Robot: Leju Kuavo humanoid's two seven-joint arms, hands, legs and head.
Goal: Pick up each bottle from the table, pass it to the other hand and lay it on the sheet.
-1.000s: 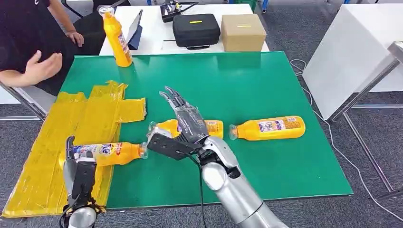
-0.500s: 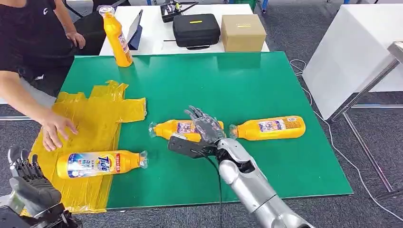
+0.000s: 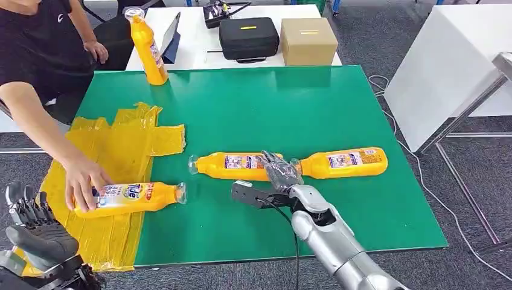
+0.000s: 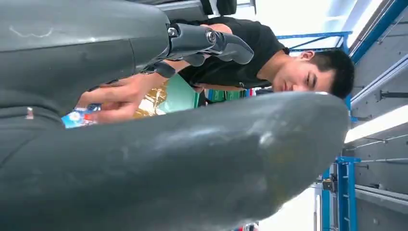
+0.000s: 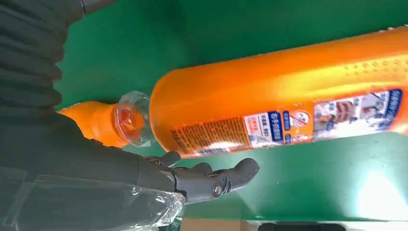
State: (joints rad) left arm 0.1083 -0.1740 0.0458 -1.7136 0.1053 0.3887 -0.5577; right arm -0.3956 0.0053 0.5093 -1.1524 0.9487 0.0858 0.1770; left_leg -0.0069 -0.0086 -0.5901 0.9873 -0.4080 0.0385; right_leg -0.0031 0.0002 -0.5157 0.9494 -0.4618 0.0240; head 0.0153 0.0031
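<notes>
Middle bottle [image 3: 232, 165] is laid flat on green table [image 3: 338, 109], base end under right hand [image 3: 279, 171]; fingers [image 5: 226, 177] spread over it, nothing gripped. Right bottle [image 3: 343, 162] lies just beside, cap almost at the hand. Third bottle [image 3: 130, 196] lies on yellow sheet [image 3: 115, 151], pressed by a person's hand [image 3: 84, 181]. Fourth bottle [image 3: 147, 43] stands upright at far table edge. Left hand [image 3: 37, 232] is seen off the table's near-left corner, fingers apart, empty.
</notes>
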